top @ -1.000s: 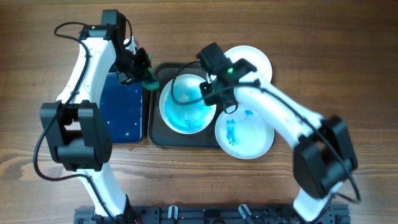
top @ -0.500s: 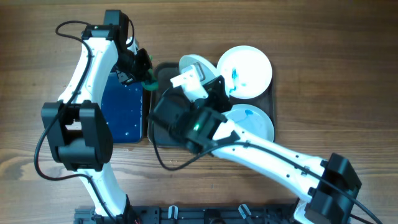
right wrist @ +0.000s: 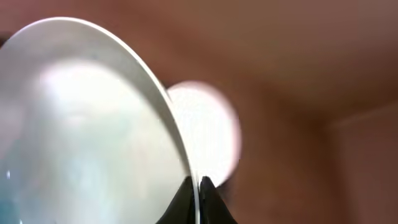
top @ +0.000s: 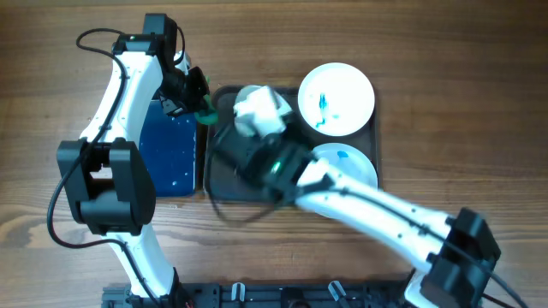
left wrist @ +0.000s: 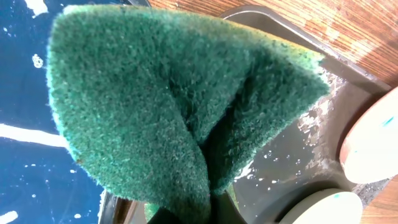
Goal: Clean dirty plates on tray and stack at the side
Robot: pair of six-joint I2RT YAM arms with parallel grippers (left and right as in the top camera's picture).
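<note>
— Wooden table [top: 428, 51], large dark grey rectangular tray [top: 221, 186]: anything new?
— Yes: round white blue-smeared plate [right wrist: 81, 124] now lifted above it, rim pinched in right gripper [right wrist: 198, 186]. Also folded green sponge [left wrist: 155, 106] clamped in left gripper [top: 199, 104]. Ready for scrubbing.

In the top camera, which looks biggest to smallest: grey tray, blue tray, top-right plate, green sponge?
1. Grey tray: largest.
2. Blue tray and top-right plate: about alike, and the left arm hides part of the blue tray.
3. Green sponge: smallest.
</note>
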